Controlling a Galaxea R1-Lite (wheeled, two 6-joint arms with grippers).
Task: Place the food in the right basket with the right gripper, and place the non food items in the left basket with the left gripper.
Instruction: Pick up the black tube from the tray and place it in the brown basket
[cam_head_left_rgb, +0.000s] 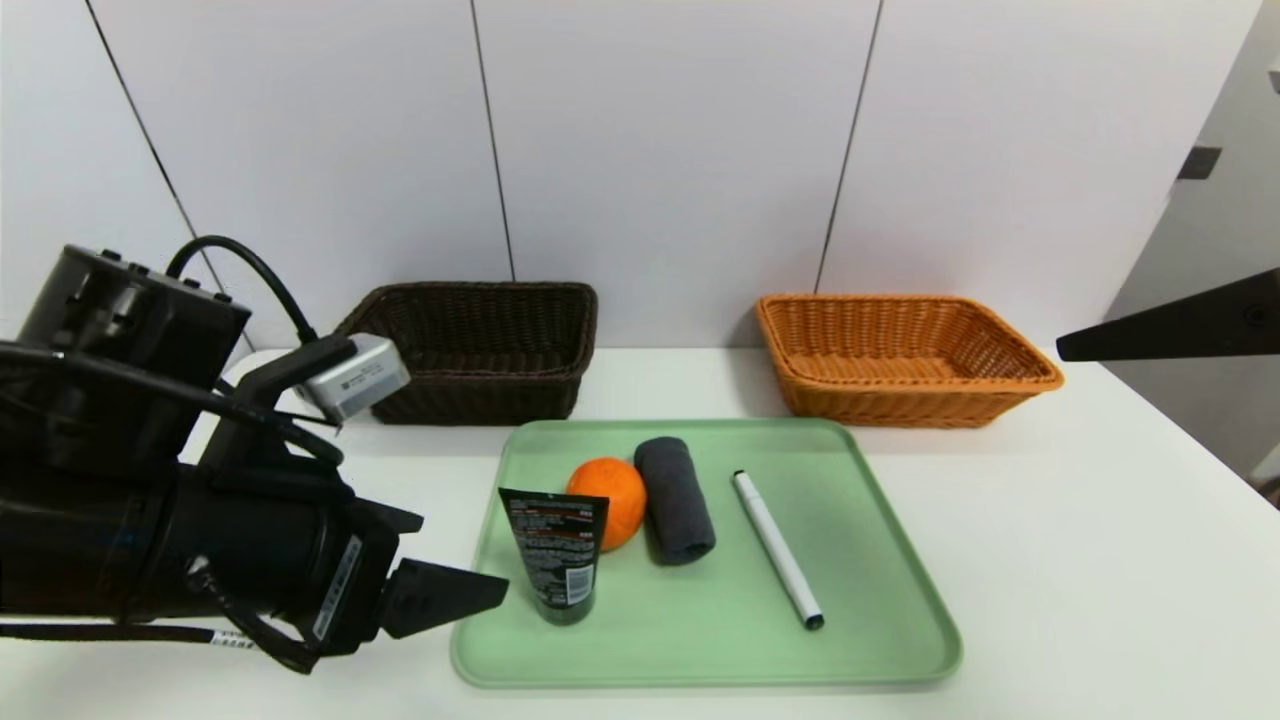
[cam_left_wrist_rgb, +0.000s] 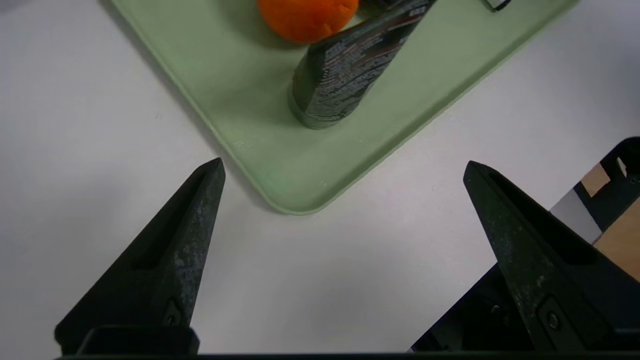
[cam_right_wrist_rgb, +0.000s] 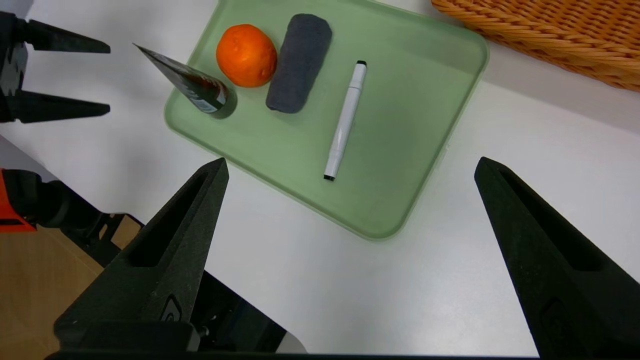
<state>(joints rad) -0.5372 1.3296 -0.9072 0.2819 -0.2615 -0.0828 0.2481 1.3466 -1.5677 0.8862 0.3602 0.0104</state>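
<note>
L gripper hung spread wide and empty just off the near-left corner of the green tray, aimed at the black tube, which stood upright on its cap at that corner, long axis vertical, just in front of the orange. Rolled cloth and pen lay further right. R gripper, also spread, hovered high w/ nothing in it; L arm clearly nearer the tube. Both baskets empty: dark, tan.

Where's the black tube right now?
In the head view the black tube stands upright on its cap at the green tray's front-left, just in front of the orange; the open left gripper is beside the tray's near-left corner.
</note>
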